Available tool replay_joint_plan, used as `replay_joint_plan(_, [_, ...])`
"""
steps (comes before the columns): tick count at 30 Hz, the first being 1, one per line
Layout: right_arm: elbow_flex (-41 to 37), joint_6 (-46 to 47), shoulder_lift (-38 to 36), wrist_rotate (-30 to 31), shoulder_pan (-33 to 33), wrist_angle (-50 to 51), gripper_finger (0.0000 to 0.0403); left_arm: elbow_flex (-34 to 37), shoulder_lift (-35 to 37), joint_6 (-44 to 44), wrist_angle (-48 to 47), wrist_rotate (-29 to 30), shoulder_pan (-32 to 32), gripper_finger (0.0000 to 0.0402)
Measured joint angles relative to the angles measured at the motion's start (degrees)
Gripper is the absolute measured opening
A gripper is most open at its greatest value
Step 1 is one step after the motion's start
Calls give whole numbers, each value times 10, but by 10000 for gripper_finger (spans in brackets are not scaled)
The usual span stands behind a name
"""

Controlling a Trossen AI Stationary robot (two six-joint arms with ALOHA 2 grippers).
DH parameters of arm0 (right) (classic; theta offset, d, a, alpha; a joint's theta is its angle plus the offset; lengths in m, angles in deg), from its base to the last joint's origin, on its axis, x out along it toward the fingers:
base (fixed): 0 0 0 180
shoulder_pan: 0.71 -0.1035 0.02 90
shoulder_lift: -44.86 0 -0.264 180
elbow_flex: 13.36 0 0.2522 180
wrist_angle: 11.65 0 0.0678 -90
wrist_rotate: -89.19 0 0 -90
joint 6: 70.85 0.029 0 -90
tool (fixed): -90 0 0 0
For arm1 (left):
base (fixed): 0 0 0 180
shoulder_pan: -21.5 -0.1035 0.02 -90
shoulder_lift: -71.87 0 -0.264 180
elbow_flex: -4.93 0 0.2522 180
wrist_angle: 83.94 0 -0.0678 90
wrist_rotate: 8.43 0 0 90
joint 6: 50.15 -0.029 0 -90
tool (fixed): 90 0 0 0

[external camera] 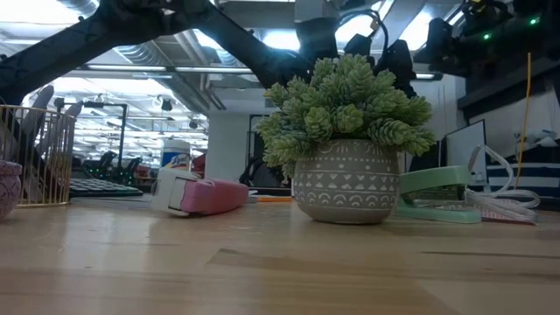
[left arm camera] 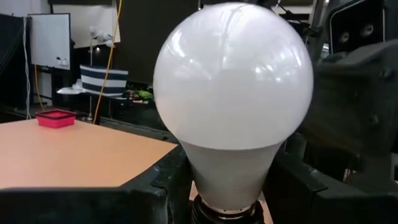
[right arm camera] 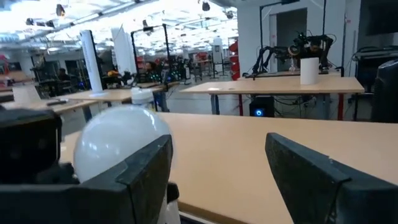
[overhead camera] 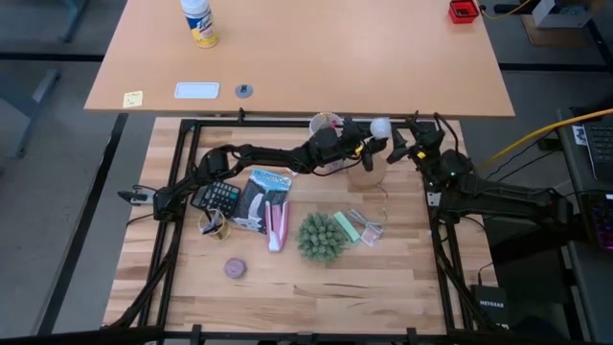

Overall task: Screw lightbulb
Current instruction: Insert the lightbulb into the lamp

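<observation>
- Wooden table (overhead camera: pixel 287 287), open workshop behind.
- lightbulb (overhead camera: pixel 380 126) held up near table's far edge, above the wooden socket disc (overhead camera: pixel 365 172).
- left gripper (overhead camera: pixel 369 146) clamped on its base.
- right gripper (overhead camera: pixel 400 144) just beside bulb, jaws spread, empty.

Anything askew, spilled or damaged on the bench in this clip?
Nothing stands out. The lightbulb looks intact, upright between the left gripper fingers at the table's far edge, with the right gripper open beside it. Nothing spilled.
</observation>
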Motion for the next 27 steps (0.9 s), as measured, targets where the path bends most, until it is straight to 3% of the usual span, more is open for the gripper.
replay_joint_plan(13, [0, 16, -55, -84, 0, -3, 266, 0, 4, -3, -24, 1, 3, 155])
replay_joint_plan(27, [5, 15, -28, -140, 0, -111, 266, 0, 4, -21, -36, 5, 10, 155])
